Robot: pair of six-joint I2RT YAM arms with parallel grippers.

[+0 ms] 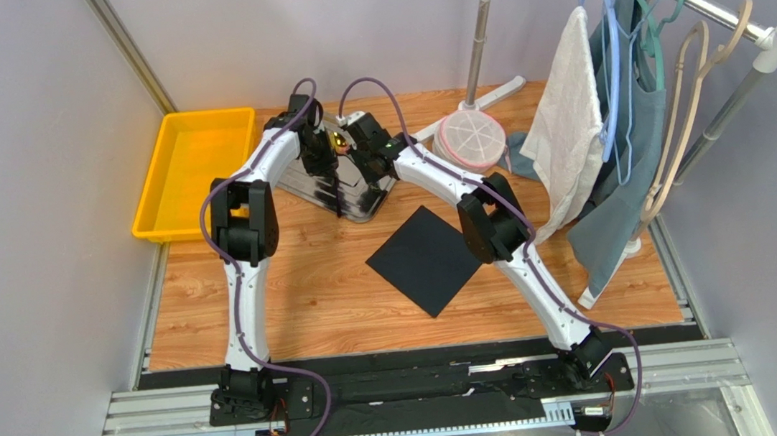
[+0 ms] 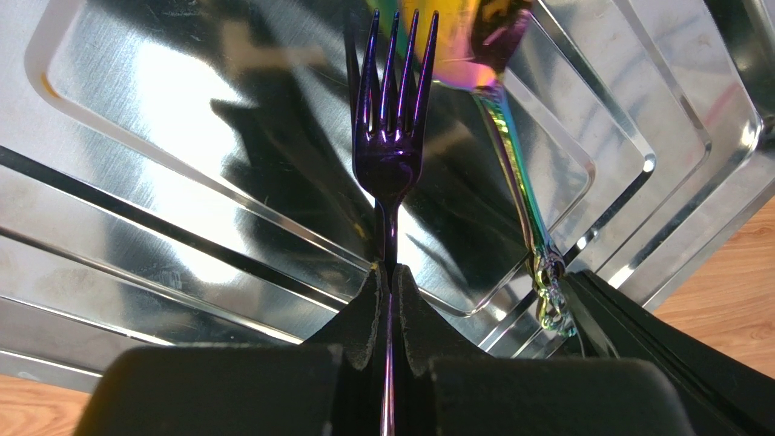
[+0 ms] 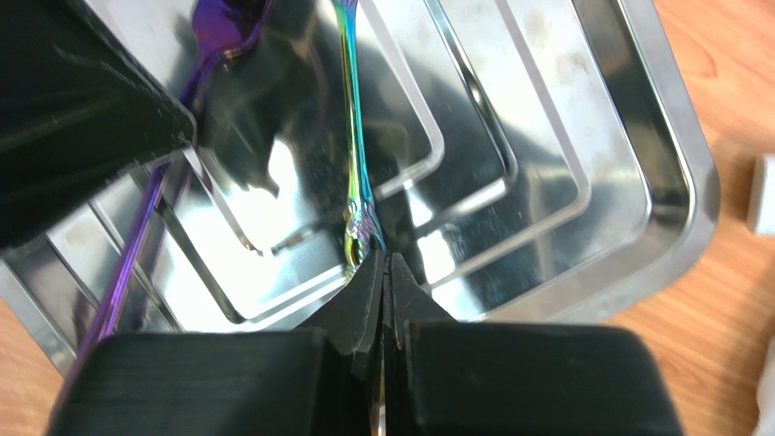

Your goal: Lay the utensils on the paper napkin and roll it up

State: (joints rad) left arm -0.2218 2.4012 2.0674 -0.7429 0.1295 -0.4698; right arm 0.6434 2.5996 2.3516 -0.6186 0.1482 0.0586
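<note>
Grippers are both pinched tight over the shiny metal tray at the far side of the bench. Our left gripper holds the purple fork by its handle, and our right gripper is shut, empty, beside the end of the spoon's thin handle. We see the black paper napkin lying flat on the bench, apart from the tray.

Top camera: high, behind arm bases, looking down. Wrist cameras: close over steel tray, shared by all.
</note>
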